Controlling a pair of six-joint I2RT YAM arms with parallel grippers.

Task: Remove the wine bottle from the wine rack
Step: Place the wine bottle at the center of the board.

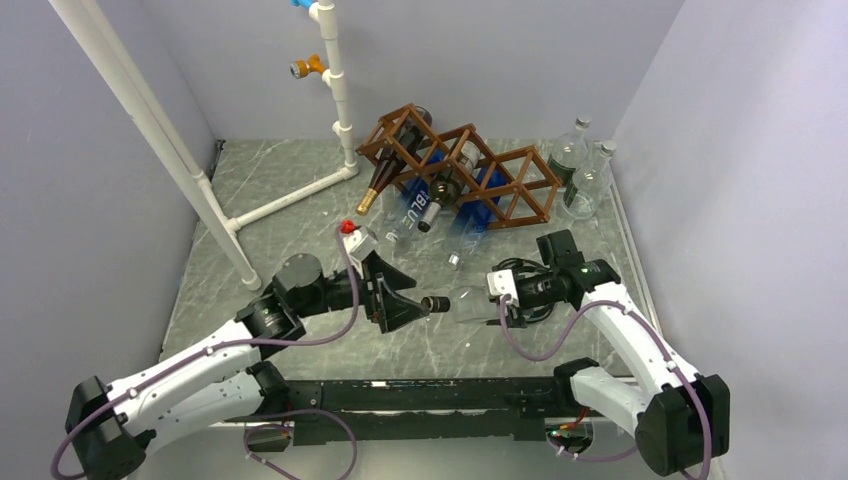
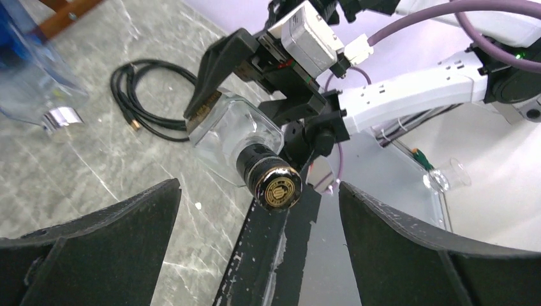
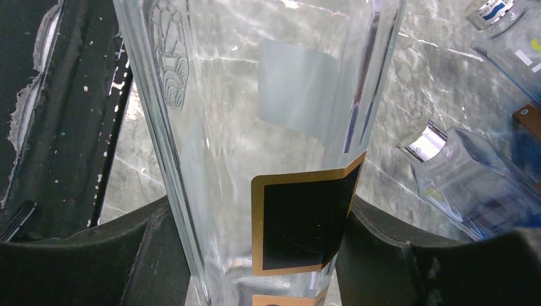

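One clear bottle [image 1: 465, 301] already off rack [image 1: 500, 160], well apart from it, near front edge of worktop [image 1: 290, 250], between both arms. I see right jaws clamped on its body. Long axis runs left-right, cap [image 2: 279, 189] pointing into left jaws, these wide open, not touching. Left arm nearer neck, I judge.

The wine bottle [image 3: 281, 76] is clear, glossy glass; the wine rack [image 1: 497, 162] brown wood; the worktop [image 1: 270, 165] smooth, grey, marble-patterned.
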